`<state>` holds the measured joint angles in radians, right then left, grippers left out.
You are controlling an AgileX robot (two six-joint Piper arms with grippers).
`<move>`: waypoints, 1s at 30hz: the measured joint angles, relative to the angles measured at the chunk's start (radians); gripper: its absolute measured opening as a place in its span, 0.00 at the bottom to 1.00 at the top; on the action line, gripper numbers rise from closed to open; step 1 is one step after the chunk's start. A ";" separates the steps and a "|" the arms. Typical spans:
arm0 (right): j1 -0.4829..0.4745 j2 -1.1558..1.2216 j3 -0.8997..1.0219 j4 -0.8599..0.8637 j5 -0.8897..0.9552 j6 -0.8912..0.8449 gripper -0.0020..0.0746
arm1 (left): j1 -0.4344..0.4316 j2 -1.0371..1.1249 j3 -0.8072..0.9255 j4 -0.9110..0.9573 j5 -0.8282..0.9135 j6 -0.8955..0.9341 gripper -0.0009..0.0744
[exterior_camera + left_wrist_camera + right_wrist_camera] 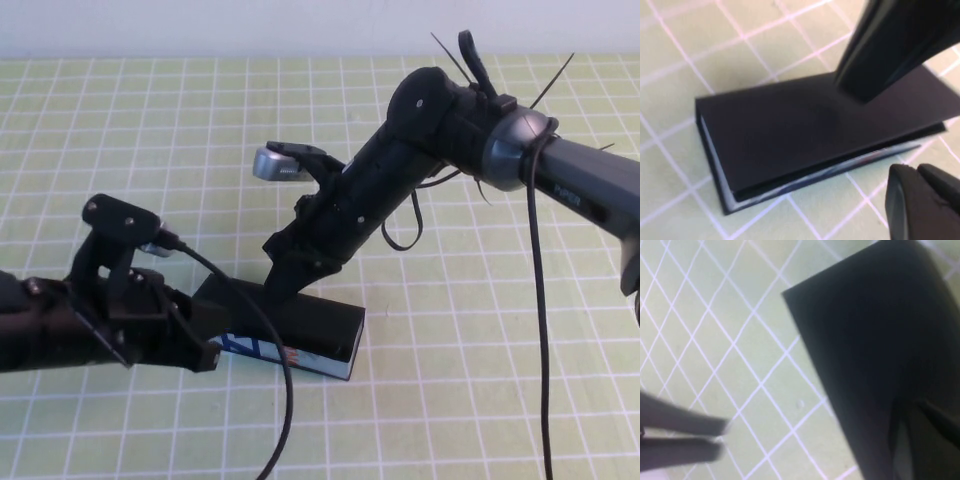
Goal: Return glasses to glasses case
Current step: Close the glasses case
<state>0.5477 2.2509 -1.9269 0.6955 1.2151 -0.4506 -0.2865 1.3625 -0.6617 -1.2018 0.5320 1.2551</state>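
Glasses case (300,335): one, matte black, lying flat on the green gridded mat (480,380) near the middle of the table, lid down but not fully closed. Its blue-white printed front edge with an orange mark faces the robot. The left wrist view shows the same case (805,135) as a flat black slab, lid slightly raised at one end, with a pale strip along the front edge. The right wrist view shows only its black top (875,350) over the grid.

Glasses: none visible in any of the three views; with the lid nearly shut I cannot tell whether they are inside.

Two arms, two grippers. The right gripper (283,275) comes in from the right and angles down, its tip hovering above the top of the case at the rear left part of the lid. It is above the lid with nothing held; whether its claw is open or closed I cannot tell. A silver wrist camera (272,163) sits on top of that arm, and black cables hang from it.

The left gripper (205,352) sits low at the left, its tip right at the left front end of the case. Touching or just beside it, I cannot tell. A dark fingertip (920,200) shows in the left wrist view near the case's front edge. Open or closed: cannot tell. One black cable (270,330) runs from that arm across the front of the case toward the near edge.
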 joint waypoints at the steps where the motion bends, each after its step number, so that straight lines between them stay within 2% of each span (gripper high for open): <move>1: 0.005 0.000 0.000 0.000 0.000 0.000 0.00 | 0.000 -0.037 0.000 0.044 0.003 -0.030 0.01; 8: 0.032 0.005 0.000 -0.007 0.000 0.000 0.00 | 0.000 -0.285 0.000 0.531 0.083 -0.422 0.01; 12: 0.032 0.027 0.000 -0.022 0.000 0.000 0.00 | 0.000 -0.423 0.000 0.835 0.209 -0.658 0.01; 15: 0.032 0.033 0.002 -0.036 -0.002 0.000 0.00 | 0.000 -0.516 0.000 0.973 0.318 -0.798 0.01; 21: 0.032 0.033 0.002 -0.038 -0.002 0.000 0.00 | 0.000 -0.711 0.000 1.048 0.499 -0.938 0.01; 30: 0.032 -0.120 0.004 -0.111 -0.002 -0.067 0.00 | 0.000 -1.071 0.000 1.052 0.500 -1.059 0.01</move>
<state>0.5793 2.1305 -1.9227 0.5843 1.2133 -0.5181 -0.2865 0.2918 -0.6617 -0.1494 1.0317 0.1958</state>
